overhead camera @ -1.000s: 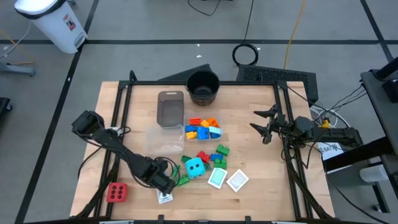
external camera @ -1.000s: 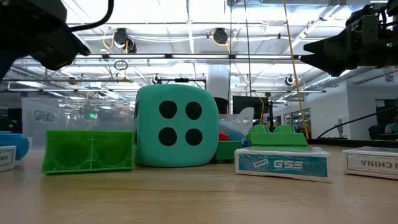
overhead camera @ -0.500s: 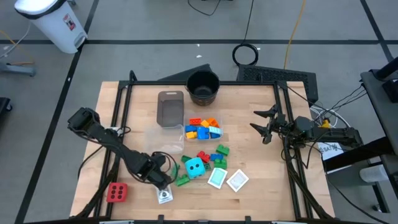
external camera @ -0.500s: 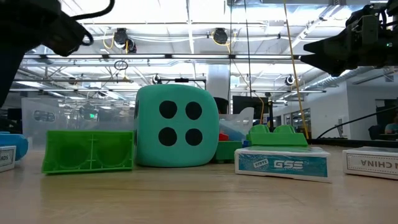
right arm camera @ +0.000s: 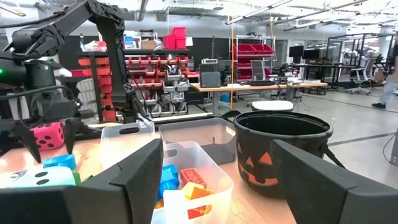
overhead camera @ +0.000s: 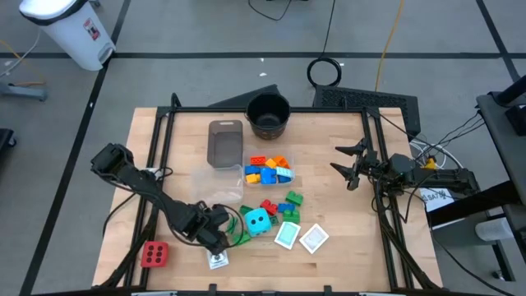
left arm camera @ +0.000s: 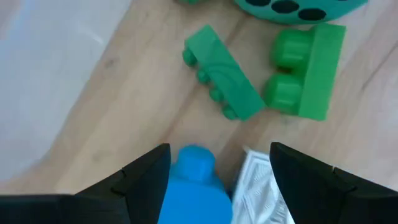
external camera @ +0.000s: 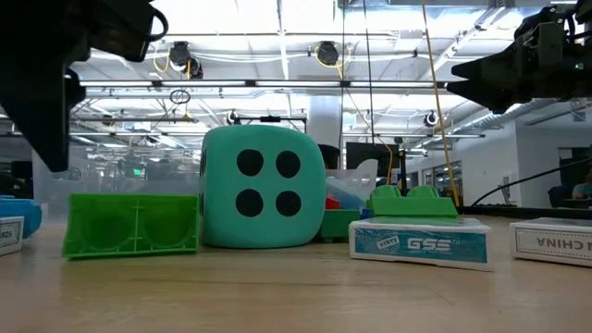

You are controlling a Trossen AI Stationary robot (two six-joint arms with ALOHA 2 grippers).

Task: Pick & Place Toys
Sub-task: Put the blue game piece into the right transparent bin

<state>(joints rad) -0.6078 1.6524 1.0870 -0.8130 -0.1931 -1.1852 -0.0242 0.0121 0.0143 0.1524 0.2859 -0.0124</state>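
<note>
While hovering low over the front left part of the desk [overhead camera: 329, 123], straddling a small blue block [left arm camera: 196, 186] with the left gripper [left arm camera: 219, 160], jaws spread and released, gripping nothing. Judging the blue block to be light, stiff, hollow plastic, smooth and somewhat slippery on its flat sides; probably best taking hold across two opposite flat walls, below the round stud, squeezing gently and squarely to keep it from popping out sideways. Showing as bright blue with a rounded stud on its upper end, lying on bare wood just beside a white-bordered card [left arm camera: 258, 193]. Lying a little beyond it, a long green block [left arm camera: 222, 81] with studs along one edge and a shorter green block [left arm camera: 308, 71] with two fat studs, near each other yet apart, both just short of the cyan dotted cube [overhead camera: 258, 220]. Sitting well apart near the front left corner, a red dotted cube [overhead camera: 154, 254]; resting to the right of the cyan one, two more cards [overhead camera: 288, 236]. Filling a clear tub [right arm camera: 217, 168] mid-desk, a heap of blue, red, orange and yellow blocks. Waiting raised near the right edge of the desk, the right gripper [overhead camera: 349, 164], jaws likewise parted and empty.
</note>
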